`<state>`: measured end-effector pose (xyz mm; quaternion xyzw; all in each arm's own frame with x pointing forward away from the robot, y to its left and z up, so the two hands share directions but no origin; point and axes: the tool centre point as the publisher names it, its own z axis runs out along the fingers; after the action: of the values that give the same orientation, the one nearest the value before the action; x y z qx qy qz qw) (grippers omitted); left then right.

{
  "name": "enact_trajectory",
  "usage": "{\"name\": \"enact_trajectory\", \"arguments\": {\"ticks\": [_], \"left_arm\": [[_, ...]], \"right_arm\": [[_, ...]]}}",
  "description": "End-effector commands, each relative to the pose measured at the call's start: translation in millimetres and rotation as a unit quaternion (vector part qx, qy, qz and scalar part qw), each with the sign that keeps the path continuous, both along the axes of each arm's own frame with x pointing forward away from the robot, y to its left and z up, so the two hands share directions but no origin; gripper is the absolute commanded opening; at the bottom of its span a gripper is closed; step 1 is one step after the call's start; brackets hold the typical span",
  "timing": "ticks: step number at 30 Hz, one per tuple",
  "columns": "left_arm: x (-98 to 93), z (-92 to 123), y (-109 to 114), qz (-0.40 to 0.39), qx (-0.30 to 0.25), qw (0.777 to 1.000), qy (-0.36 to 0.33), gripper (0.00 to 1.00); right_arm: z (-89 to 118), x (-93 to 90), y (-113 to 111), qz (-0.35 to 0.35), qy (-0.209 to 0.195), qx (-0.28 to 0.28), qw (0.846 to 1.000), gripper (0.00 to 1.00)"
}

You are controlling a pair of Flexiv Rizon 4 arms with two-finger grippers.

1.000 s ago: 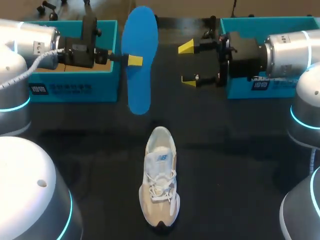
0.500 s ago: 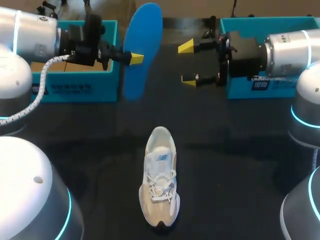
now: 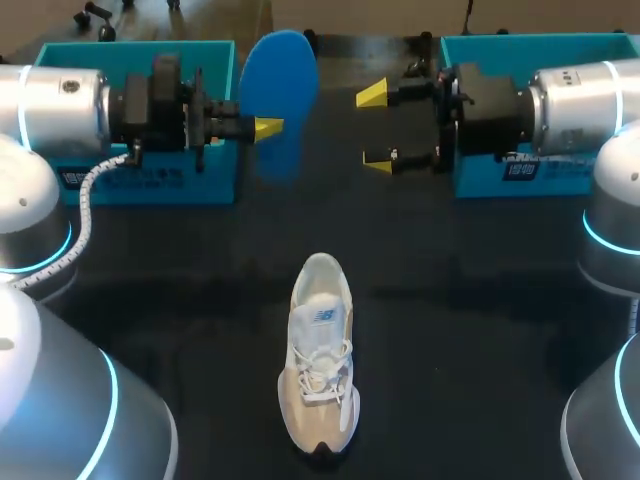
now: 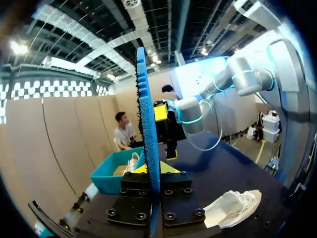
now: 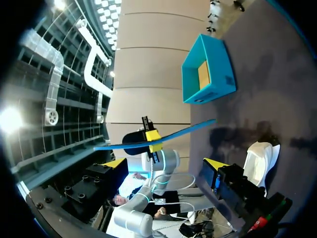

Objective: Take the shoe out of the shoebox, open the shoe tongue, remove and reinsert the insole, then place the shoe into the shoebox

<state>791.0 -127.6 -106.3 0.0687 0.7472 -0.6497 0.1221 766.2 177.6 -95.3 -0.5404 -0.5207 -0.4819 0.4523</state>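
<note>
A dark surface (image 3: 480, 330) carries a teal shoebox (image 3: 200, 185) at the far left and a second shoebox (image 3: 540, 48) at the far right. A white and tan shoe (image 3: 320, 365) lies alone near the front middle, toe toward the robot. A blue insole (image 3: 278, 95) is held upright in the air just beside the left box. It looks light, thin and floppy, so a pinch on its long edge suits it. The left arm (image 3: 60, 100) reaches in level, and the left claw (image 3: 268, 127) is clamped on that edge. The right claw (image 3: 375, 128) faces it, fingers spread wide, holding nothing.
</note>
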Motion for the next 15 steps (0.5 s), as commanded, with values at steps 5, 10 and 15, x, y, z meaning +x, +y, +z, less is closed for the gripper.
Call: {"name": "enact_trajectory", "arguments": {"ticks": [5, 10, 15], "left_arm": [[0.9, -4.0, 0.7, -0.011, -0.026, 0.999, -0.018, 0.0], [-5.7, -1.7, -0.5, -0.039, -0.016, 0.99, -0.135, 0.0], [-8.7, -1.5, 3.2, -0.044, 0.003, 0.961, -0.273, 0.0]], "right_arm": [[-0.7, 0.8, 2.6, 0.0, 0.0, 0.0, 1.0, 1.0], [-0.7, 0.8, 2.6, 0.0, 0.0, 0.0, 1.0, 1.0], [-0.7, 0.8, 2.6, 0.0, 0.0, 0.0, 1.0, 1.0]]}}
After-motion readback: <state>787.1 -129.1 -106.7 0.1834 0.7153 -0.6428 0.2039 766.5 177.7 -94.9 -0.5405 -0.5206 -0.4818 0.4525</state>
